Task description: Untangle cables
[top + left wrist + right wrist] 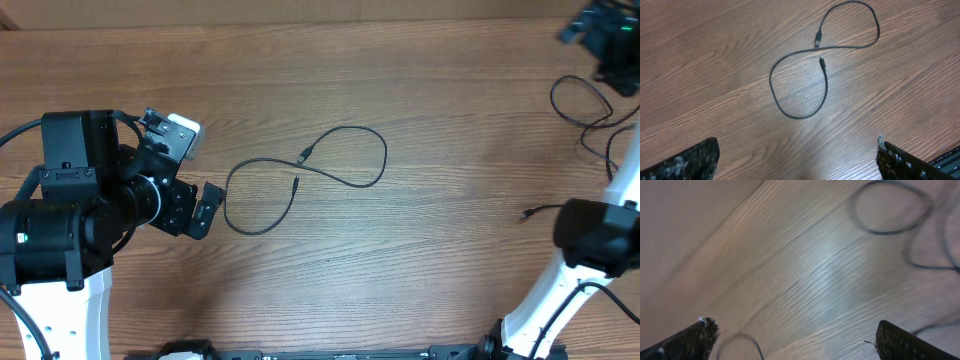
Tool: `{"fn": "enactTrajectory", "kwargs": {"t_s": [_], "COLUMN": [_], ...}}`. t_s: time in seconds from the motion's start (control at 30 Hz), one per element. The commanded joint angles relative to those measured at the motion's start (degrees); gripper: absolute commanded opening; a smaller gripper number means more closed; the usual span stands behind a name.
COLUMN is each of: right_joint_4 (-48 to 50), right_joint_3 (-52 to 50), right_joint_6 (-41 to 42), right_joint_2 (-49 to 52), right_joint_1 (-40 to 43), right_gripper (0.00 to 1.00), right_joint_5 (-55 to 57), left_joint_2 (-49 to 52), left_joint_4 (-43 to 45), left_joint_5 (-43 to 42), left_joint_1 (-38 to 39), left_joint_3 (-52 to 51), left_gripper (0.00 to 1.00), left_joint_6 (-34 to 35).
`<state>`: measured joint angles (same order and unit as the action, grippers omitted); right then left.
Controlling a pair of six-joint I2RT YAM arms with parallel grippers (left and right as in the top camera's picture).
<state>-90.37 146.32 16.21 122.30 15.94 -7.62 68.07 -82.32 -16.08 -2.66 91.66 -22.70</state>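
One thin black cable (pixel 350 184) lies loose on the wooden table, mid-table, bent into two open loops with both small plug ends near its middle. It also shows in the left wrist view (pixel 800 117). My left gripper (pixel 205 210) is open and empty, just left of this cable; its fingers frame bare wood (pixel 797 160). A second black cable (pixel 553 97) lies in loops at the far right, with a plug end (pixel 527 213) lower down. My right gripper (pixel 588 25) is open and empty above the far right corner (pixel 797 340), with blurred cable loops (pixel 885 232) ahead of it.
The table's far edge (pixel 300 22) runs along the top of the overhead view. The right arm's base (pixel 600 240) stands at the lower right, and the left arm's body (pixel 70 200) fills the left side.
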Motion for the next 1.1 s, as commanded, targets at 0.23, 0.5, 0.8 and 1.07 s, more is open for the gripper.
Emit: {"fn": "enactTrajectory", "kwargs": {"t_s": [0.23,0.5,0.8,1.07], "right_joint_4": [8.76,18.71,33.29,49.86], "right_joint_3": [-26.18,-44.70,-50.99,-59.04], "right_joint_6": [-20.04,-28.59,-33.24,-36.13], "right_joint_2": [-0.63,-0.63,-0.63,-0.63], "right_joint_1": [-23.26,-37.20,-47.80,-50.38], "right_gripper": [1.00,1.00,0.93,0.85], "right_joint_5": [-3.15,-3.19,-6.43,-6.43], "left_joint_2": [0.07,0.09,0.07,0.07], "left_joint_4": [0.04,0.04,0.04,0.04], "left_joint_5": [-0.04,-0.04,-0.04,-0.04], "left_joint_1": [0.07,0.07,0.07,0.07], "left_joint_3": [1.03,1.03,1.03,1.03], "left_gripper": [1.00,1.00,1.00,1.00], "left_joint_6": [-0.90,-0.92,-0.92,-0.92]}}
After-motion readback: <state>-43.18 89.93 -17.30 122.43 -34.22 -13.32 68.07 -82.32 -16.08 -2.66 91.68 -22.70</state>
